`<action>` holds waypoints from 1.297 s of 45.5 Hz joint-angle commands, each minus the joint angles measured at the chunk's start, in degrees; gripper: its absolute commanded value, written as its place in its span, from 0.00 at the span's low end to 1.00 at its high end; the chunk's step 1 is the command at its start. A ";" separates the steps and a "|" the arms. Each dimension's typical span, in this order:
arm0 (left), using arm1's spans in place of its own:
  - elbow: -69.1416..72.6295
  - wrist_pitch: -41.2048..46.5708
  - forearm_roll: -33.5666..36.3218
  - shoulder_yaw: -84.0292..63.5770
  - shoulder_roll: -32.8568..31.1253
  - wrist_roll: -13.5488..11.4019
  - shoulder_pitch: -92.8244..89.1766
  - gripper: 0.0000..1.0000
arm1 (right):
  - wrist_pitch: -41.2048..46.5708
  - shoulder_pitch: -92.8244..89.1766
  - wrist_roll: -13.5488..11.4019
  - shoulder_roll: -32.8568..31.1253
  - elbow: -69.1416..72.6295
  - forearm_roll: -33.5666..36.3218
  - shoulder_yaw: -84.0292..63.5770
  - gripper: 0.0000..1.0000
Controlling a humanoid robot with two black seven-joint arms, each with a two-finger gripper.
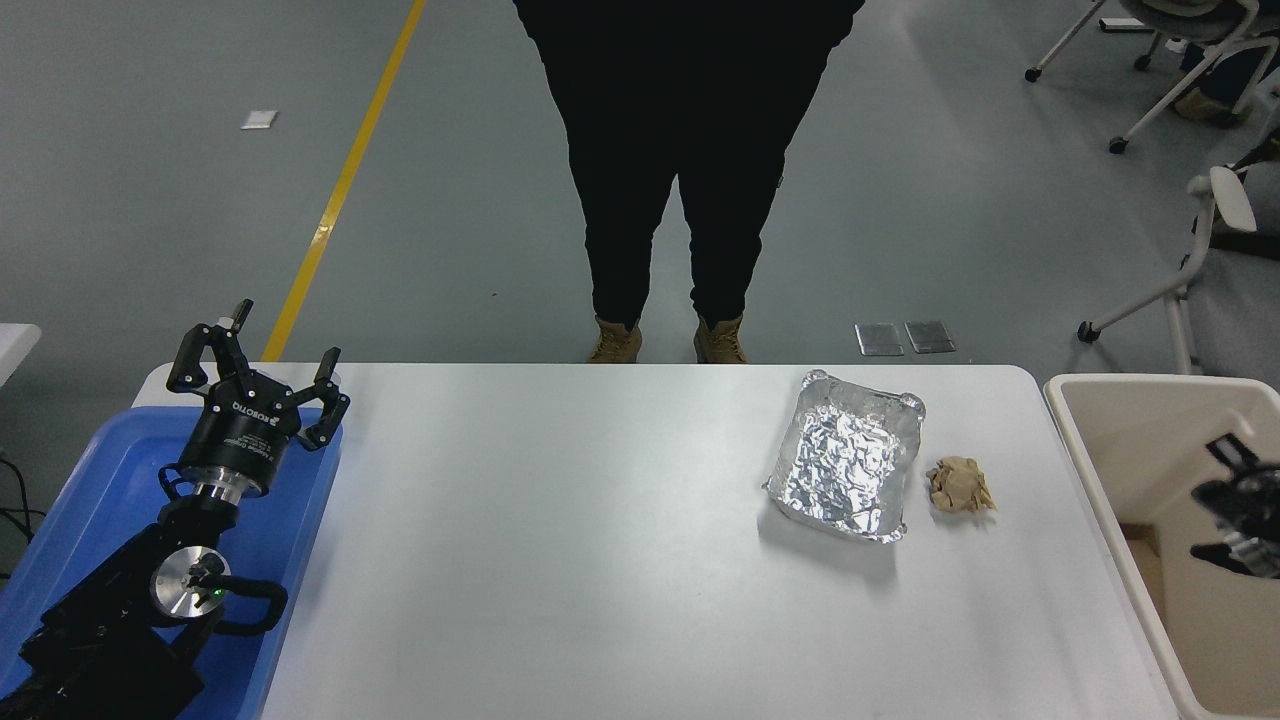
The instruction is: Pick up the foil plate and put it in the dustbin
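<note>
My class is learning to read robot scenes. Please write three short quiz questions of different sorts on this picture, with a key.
1. True or false: the shiny silver crinkled foil plate lies inside the large beige plastic dustbin.
2. What lies just right of the plate? A) a crumpled tan paper ball B) a red cup
3. Fill in: the parked left gripper hangs over the ___ plastic tray.

Key: 1 false, it lies on the white table; 2 A; 3 blue.
</note>
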 commanded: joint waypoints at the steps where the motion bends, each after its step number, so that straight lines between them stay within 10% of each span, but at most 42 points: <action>1: 0.00 0.00 -0.02 0.00 0.00 -0.01 0.00 0.98 | 0.02 15.34 0.01 -3.33 11.22 0.02 -12.05 1.00; 20: 0.00 0.00 -0.02 0.00 0.00 -0.01 0.00 0.98 | 3.62 42.94 0.10 -3.33 36.44 -0.86 -21.03 1.00; 59: 0.00 0.01 -0.02 0.00 0.09 -0.01 0.08 0.98 | 52.05 85.49 -0.34 -13.00 71.35 -0.33 -27.97 1.00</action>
